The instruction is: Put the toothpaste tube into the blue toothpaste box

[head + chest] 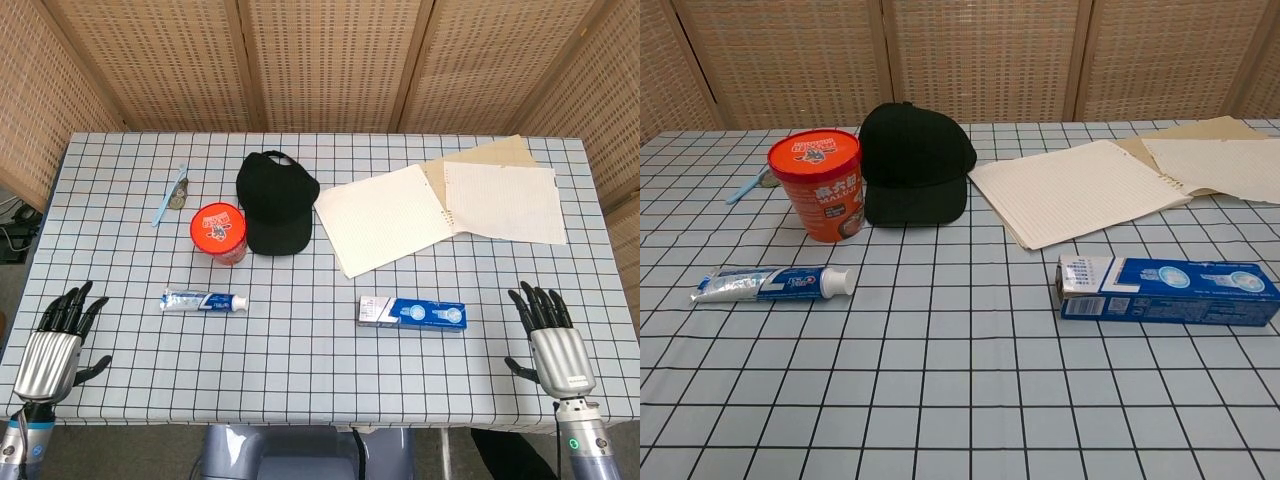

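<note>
Leftmost, the left hand (47, 352) hovers with fingers spread, holding nothing, left of the toothpaste tube (203, 300). Right of the tube lies the blue toothpaste box (412, 313), then the right hand (553, 348), fingers likewise spread.

The table (320, 380) wears a pale blue-grey cloth ruled in a dark grid, and behind it stand woven tan screen panels (320, 60). Near the table's middle sit a plain black cap (275, 203), an orange-red cup (219, 232) with white print, cream notebook pages (385, 217) and a light blue toothbrush (168, 197). Nearer the front edge lie a white-and-blue toothpaste tube (203, 300) with a white cap, a blue toothpaste box (412, 313) with a white end, and silver hands with black fingers (69, 308).
</note>
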`<control>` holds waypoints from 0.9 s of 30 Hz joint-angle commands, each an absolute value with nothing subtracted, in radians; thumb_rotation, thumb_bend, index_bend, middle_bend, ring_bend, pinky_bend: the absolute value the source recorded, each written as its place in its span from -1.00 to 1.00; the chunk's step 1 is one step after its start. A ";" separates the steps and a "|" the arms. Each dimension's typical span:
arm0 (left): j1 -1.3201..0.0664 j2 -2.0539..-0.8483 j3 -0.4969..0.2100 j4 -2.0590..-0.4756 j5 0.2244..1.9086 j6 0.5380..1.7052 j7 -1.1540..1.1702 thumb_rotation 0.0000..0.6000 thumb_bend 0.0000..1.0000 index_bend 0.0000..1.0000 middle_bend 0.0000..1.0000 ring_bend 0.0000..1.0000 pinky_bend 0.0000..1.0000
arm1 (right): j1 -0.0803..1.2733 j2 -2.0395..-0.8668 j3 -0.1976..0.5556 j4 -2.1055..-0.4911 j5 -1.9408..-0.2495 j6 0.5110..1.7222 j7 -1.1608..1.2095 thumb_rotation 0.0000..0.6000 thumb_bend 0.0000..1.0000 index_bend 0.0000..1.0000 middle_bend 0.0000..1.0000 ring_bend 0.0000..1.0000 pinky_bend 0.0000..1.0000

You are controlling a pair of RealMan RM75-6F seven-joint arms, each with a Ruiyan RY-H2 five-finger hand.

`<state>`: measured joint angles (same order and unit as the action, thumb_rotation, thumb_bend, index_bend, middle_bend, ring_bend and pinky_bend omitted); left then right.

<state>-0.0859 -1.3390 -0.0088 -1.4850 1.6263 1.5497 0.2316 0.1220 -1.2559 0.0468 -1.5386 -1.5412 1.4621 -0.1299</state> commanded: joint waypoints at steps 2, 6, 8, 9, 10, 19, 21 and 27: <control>-0.116 -1.340 -0.035 -1.497 1.609 1.519 0.259 1.00 -0.81 -0.47 -0.82 -0.64 -0.57 | 0.122 -1.256 0.047 -1.540 -1.543 1.463 -0.130 1.00 -0.63 -0.90 -1.00 -1.00 -1.00; -0.166 -1.335 -0.064 -1.536 1.553 1.425 0.271 1.00 -0.76 -0.38 -0.75 -0.58 -0.52 | 0.122 -1.254 0.048 -1.542 -1.544 1.467 -0.126 1.00 -0.63 -0.90 -1.00 -1.00 -1.00; -0.192 -1.334 -0.076 -1.557 1.516 1.371 0.286 1.00 -0.74 -0.32 -0.70 -0.54 -0.49 | 0.121 -1.252 0.048 -1.543 -1.544 1.468 -0.122 1.00 -0.63 -0.90 -1.00 -1.00 -1.00; -0.202 -1.336 -0.081 -1.563 1.502 1.351 0.294 1.00 -0.74 -0.31 -0.69 -0.53 -0.48 | 0.121 -1.251 0.049 -1.543 -1.544 1.468 -0.120 1.00 -0.63 -0.90 -1.00 -1.00 -1.00; -0.210 -1.337 -0.085 -1.569 1.489 1.336 0.304 1.00 -0.70 -0.28 -0.67 -0.51 -0.47 | 0.121 -1.250 0.049 -1.544 -1.543 1.468 -0.119 1.00 -0.63 -0.90 -1.00 -1.00 -1.00; -0.298 -1.400 -0.142 -1.571 1.377 1.228 0.394 1.00 -0.58 -0.11 -0.53 -0.40 -0.36 | 0.121 -1.245 0.051 -1.545 -1.541 1.467 -0.103 1.00 -0.63 -0.90 -1.00 -1.00 -1.00; -0.314 -1.414 -0.150 -1.570 1.351 1.209 0.419 1.00 -0.58 -0.08 -0.51 -0.39 -0.34 | 0.121 -1.244 0.051 -1.546 -1.540 1.467 -0.101 1.00 -0.63 -0.90 -1.00 -1.00 -1.00; -0.363 -1.463 -0.162 -1.556 1.275 1.159 0.526 1.00 -0.58 -0.07 -0.48 -0.37 -0.32 | 0.120 -1.240 0.053 -1.547 -1.536 1.467 -0.089 1.00 -0.63 -0.90 -1.00 -1.00 -1.00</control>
<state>-0.3374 -1.4373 -0.1544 -1.5655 1.3082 1.1862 0.4818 0.1203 -1.2407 0.0526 -1.5469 -1.5377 1.4675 -0.0916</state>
